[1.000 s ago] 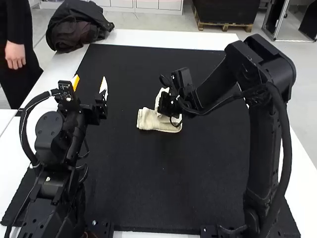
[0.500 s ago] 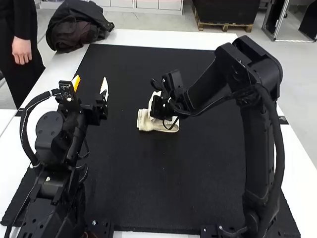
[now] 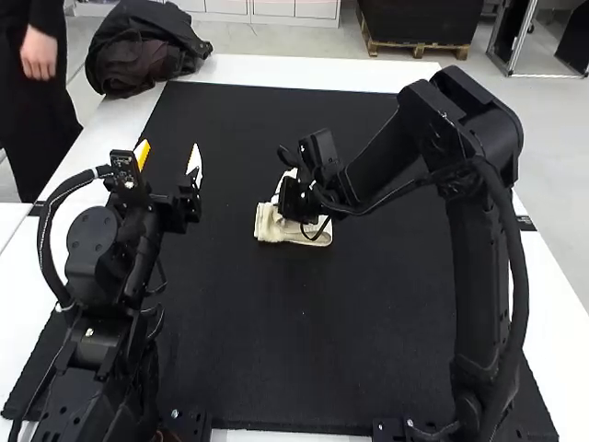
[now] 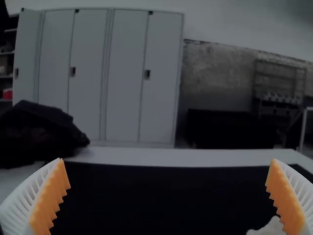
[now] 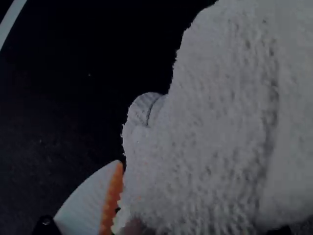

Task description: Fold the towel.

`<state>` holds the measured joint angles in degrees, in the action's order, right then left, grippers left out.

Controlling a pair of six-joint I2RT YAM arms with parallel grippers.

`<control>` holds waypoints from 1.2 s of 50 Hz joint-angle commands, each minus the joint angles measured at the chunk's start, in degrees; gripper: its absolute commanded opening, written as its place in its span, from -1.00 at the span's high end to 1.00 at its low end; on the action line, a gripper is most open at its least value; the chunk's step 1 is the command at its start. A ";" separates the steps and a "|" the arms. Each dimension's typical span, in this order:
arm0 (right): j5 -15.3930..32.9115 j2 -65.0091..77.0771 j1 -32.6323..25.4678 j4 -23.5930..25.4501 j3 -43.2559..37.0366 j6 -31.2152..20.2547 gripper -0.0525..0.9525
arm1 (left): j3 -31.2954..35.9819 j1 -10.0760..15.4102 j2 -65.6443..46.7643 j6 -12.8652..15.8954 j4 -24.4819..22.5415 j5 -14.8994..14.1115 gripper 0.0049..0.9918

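Though elbow-high, R arm (image 3: 479, 285) low at towel (image 3: 268, 224), R pincer (image 3: 296, 199) state unclear; L pincer (image 3: 167, 152) wide apart.

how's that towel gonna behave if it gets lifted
The towel will probably be floppy and sag, since it curves and bends softly rather than holding flat. Its fuzzy, looped surface suggests it won't slip easily from a claw. It lies in layers on the black mat, so those could well slide or fall open if only one is pinched.
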<state>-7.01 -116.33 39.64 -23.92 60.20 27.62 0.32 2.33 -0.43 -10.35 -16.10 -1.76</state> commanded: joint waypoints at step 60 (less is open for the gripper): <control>-0.99 8.40 -2.02 6.78 4.48 -0.02 -0.58 | 1.00 0.31 0.60 -0.02 -0.16 -0.70 -0.90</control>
<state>-7.53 -109.80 39.72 -16.84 63.81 27.64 0.32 2.31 -0.40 -10.35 -16.05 -1.76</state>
